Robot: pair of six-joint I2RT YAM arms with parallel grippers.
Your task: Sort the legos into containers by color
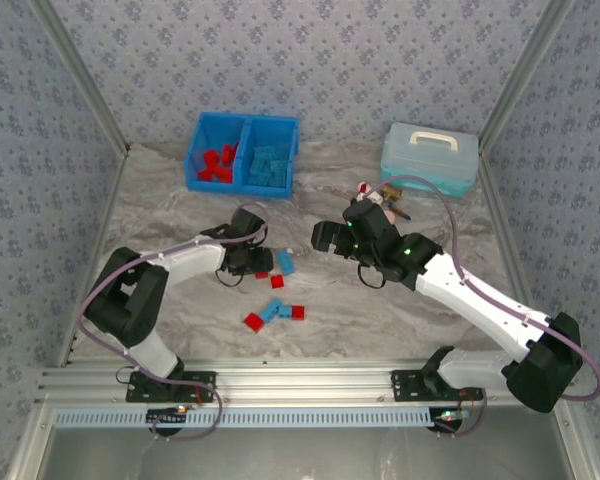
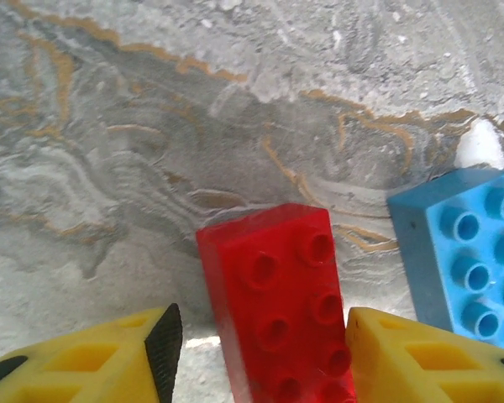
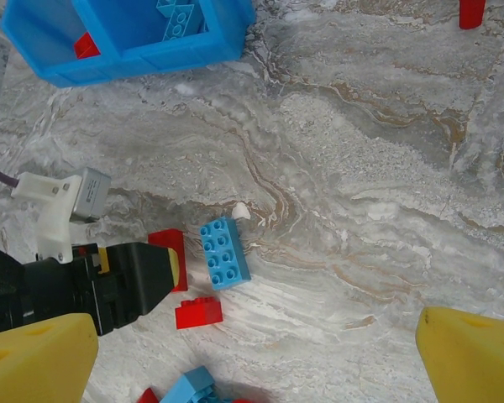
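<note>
left end effector, arm stretched low, sits parted astride a red lego.

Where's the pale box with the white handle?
Top view: the box sits at the table's far right, beyond the right arm, right of the blue bin.

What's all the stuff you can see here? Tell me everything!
Bright blue plastic bin with two compartments: one, blue, back, just left of centre.
Small red plastic bricks in bin: several, red, left compartment.
Light blue plastic bricks in bin: several, right compartment.
Loose red bricks: four, mid-table.
Loose light blue bricks: three, mid-table.
Pale teal lidded box: one, far right.
Grey marbled table: one, underneath.
Left gripper: open, straddling one loose red brick.
Right gripper: open, above the table.
</note>
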